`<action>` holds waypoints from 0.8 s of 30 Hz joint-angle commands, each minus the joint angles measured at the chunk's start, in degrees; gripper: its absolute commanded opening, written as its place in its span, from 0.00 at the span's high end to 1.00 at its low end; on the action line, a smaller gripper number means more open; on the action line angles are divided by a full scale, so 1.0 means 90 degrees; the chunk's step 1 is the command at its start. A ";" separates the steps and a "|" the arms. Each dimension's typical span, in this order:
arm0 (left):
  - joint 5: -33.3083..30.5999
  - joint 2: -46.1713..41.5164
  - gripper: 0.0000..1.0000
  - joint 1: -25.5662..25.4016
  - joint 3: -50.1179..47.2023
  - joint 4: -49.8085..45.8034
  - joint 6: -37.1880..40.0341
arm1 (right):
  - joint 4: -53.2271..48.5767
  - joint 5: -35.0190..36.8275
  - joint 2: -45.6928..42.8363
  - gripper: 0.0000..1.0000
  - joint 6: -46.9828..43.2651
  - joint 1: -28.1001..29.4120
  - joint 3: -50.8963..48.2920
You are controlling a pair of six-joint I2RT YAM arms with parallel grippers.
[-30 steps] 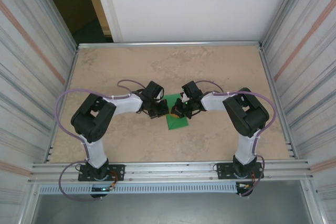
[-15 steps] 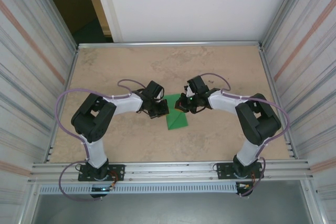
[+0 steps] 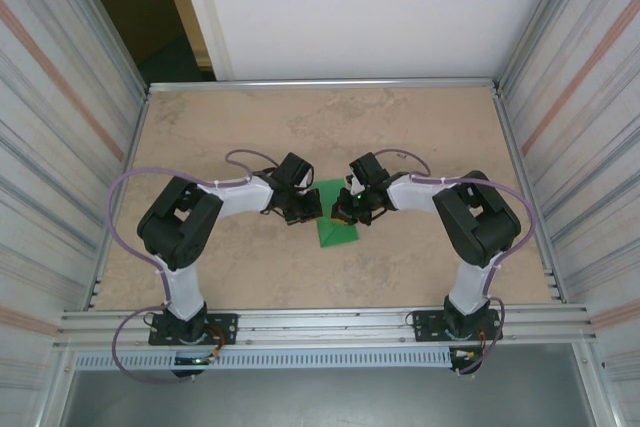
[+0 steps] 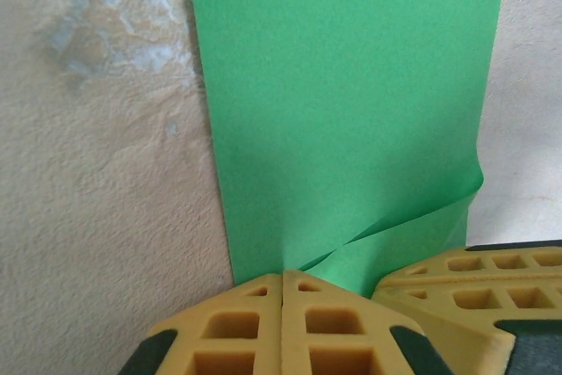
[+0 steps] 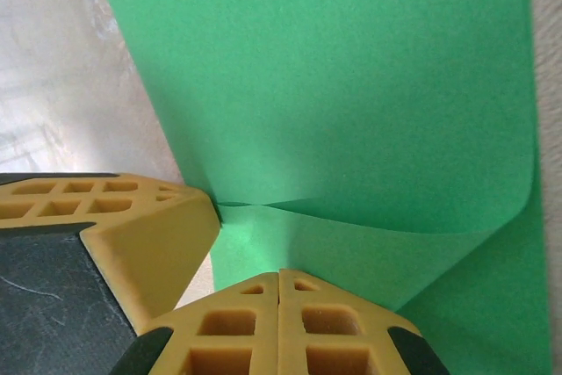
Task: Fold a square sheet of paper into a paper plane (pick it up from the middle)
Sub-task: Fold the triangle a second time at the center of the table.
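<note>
top view: the green sheet of paper (image 3: pixel 338 232), already folded, lies flat in the middle of the table (image 3: pixel 430 127). there is wide bare surface on every side up to the metal rails (image 3: pixel 320 83). the left tool (image 3: pixel 309 210) and the right tool (image 3: pixel 343 210) meet over its middle, very near each other.

left wrist view: the left tool is closed tight, with no gap. its fingers (image 4: pixel 246 331) are at the paper's near edge, where a flap lifts a little.

right wrist view: the right tool is also closed together, its fingers (image 5: pixel 325 331) just beside a curled fold.

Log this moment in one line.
square sheet of paper: partly folded, on table | left gripper: shut, at sheet | right gripper: shut, at sheet
</note>
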 commanded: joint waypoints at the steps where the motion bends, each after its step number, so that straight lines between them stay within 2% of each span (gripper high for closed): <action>1: -0.0187 0.0242 1.00 -0.0033 0.0016 -0.0411 0.0164 | -0.0230 -0.0109 0.0036 1.00 -0.0147 0.0111 0.0246; 14: -0.0238 0.0273 1.00 -0.0033 0.0001 -0.0457 0.0145 | -0.0762 0.0013 0.0426 1.00 -0.0094 0.0267 0.0455; 24: -0.0432 0.0513 1.00 0.0027 -0.0238 -0.0665 0.0082 | -0.0736 -0.0045 -0.0135 1.00 -0.0361 0.0071 -0.0356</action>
